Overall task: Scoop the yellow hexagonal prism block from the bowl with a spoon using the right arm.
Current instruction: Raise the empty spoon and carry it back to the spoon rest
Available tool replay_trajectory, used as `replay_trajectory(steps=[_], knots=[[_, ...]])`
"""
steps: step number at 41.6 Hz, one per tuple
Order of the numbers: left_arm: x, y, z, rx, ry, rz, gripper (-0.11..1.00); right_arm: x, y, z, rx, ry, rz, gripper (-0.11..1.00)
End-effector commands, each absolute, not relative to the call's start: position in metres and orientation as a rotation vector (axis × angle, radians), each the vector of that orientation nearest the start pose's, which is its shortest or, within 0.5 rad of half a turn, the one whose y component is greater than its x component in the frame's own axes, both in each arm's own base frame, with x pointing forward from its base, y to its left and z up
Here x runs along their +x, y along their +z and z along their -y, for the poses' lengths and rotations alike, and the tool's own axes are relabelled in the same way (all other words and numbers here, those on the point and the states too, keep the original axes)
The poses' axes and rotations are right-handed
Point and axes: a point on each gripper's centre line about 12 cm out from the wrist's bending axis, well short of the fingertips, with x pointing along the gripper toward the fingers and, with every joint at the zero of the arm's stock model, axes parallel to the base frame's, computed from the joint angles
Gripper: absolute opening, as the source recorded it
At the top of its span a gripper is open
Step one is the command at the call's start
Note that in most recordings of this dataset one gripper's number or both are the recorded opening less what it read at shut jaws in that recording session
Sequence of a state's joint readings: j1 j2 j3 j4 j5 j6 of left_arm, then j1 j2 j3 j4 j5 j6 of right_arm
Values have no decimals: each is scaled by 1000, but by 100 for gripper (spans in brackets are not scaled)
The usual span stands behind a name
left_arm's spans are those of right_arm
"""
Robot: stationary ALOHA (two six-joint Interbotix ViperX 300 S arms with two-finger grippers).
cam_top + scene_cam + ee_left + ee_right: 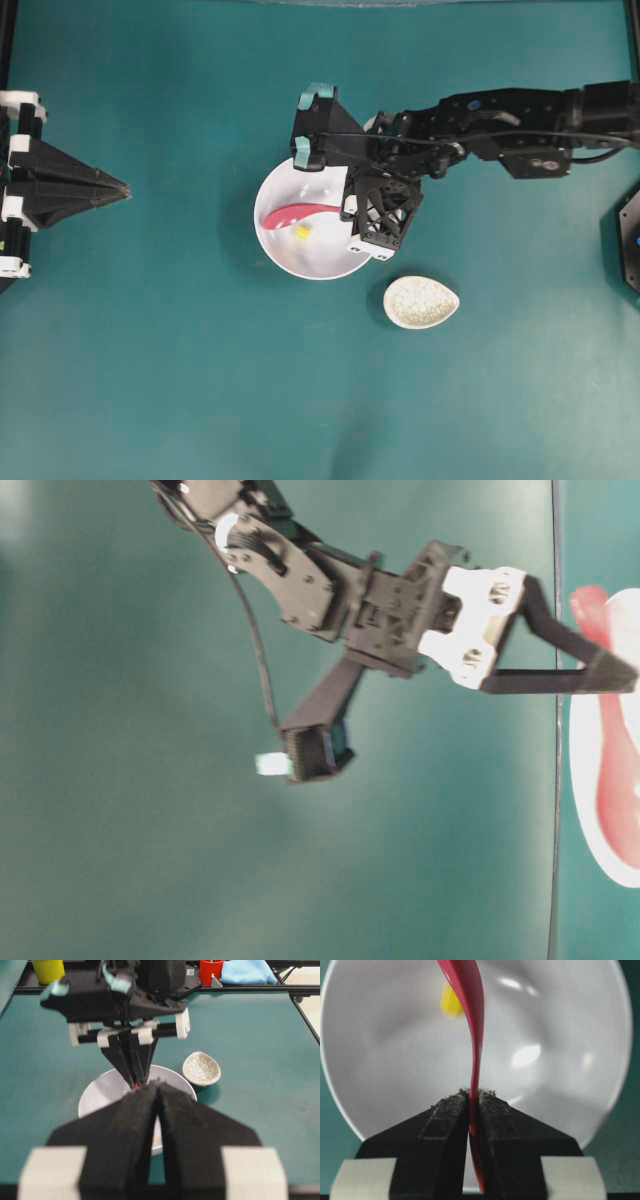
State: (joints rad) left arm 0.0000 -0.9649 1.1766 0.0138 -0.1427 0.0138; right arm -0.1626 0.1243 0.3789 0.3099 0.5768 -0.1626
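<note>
Currently the bowl (290,255) sits mid-tabletop (150,380). Over it, the right end effector (474,1105) is clamped edge-on around the spoon (470,990) handle, presumably for scooping control. The yellow hexagonal prism block (451,1002) lies beside the scoop.

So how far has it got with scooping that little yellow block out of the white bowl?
Done: the right arm's fingers are shut on the spoon handle. In hand: the spoon sits over the bowl, its scoop beside the yellow block. Left: the block still lies on the bowl's floor, so getting under it and lifting it out remains.
</note>
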Motion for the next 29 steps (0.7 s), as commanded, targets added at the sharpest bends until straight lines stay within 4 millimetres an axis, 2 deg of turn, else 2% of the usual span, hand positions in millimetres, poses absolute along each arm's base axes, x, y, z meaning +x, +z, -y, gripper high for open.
replay_trajectory(steps=[1, 9, 19, 29], knots=[[202, 288, 0, 30, -3, -35, 4, 411, 205, 48, 230, -43, -968, 9], [202, 288, 1, 29, -5, -35, 4, 399, 227, 46, 202, -34, -956, 9], [202, 288, 0, 24, -3, -37, 4, 374, 242, 41, 201, -27, -946, 9], [202, 288, 1, 21, -4, -34, 4, 338, 246, 36, 214, -42, -911, 9]])
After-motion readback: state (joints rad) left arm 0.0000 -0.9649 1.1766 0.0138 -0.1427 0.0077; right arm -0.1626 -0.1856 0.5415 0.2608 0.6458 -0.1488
